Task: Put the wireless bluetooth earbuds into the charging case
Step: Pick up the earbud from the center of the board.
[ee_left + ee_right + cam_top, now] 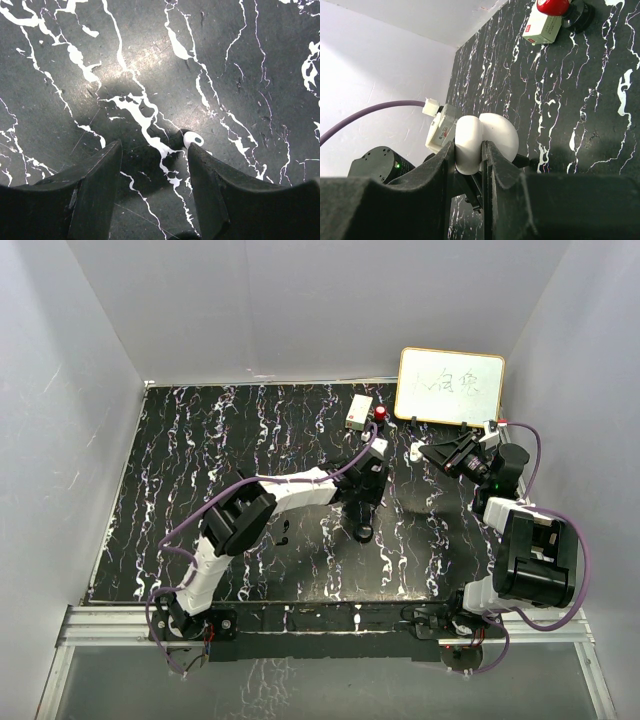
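Hovering low over the middle of the black marbled table (pixel 200 460), the left gripper (pixel 155 148) is released, its fingers apart with nothing between them. Just past the tip of one finger lies a small white thing, which I take to be an earbud (pixel 189 138). It sits off to that finger's side, not centred in the gap. I cannot pick out the second one.

Toward the far right corner, the right gripper (pixel 469 150) is clenched on the white charging case (pixel 496 131) and holds it up off the table. Its two rounded halves look parted, so it is probably open.

The step in hand appears to be picking up the first earbud. Next, the left gripper would need a small sideways shift to straddle it, a light close, then a carry across to the case.
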`<state>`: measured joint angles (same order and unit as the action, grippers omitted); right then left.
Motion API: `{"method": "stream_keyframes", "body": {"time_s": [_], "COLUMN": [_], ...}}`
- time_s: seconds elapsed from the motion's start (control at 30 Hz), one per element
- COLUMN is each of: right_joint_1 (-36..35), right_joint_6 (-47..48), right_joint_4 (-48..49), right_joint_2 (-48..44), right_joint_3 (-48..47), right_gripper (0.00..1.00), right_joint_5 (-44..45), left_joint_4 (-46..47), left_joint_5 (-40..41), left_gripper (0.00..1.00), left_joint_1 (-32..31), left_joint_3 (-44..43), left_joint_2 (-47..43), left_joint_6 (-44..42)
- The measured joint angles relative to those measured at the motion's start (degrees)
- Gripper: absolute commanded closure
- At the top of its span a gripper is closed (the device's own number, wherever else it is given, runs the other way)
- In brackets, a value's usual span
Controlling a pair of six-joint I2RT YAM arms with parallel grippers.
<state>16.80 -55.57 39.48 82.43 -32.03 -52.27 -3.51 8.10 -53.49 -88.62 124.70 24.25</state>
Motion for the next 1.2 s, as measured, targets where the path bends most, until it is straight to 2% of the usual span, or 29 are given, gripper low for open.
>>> {"method": "stream_keyframes", "body": {"time_s": [0.27, 0.7, 1.2], "right_joint_1": [0.1, 0.2, 1.7], "right_joint_6": [0.0, -0.3, -0.9], "right_joint_4": [0.1, 0.2, 1.1], "right_joint_2": [0.0, 0.0, 0.0], "right_joint_3": [0.0, 0.0, 0.0], "right_gripper": [1.00, 1.00, 1.00], "right_joint_5": [0.0, 0.0, 0.0], "left_joint_4": [0.0, -0.4, -7.6], "left_joint_5": [0.0, -7.7, -7.1], "left_gripper": [0.45, 0.41, 0.42], "left_joint_1": [0.5, 4.8, 1.1], "left_joint_3": [-0.6, 1.3, -6.3], "left_joint_2": [0.4, -1.4, 0.5], "left_joint_6": [0.5, 10.9, 14.8]}}
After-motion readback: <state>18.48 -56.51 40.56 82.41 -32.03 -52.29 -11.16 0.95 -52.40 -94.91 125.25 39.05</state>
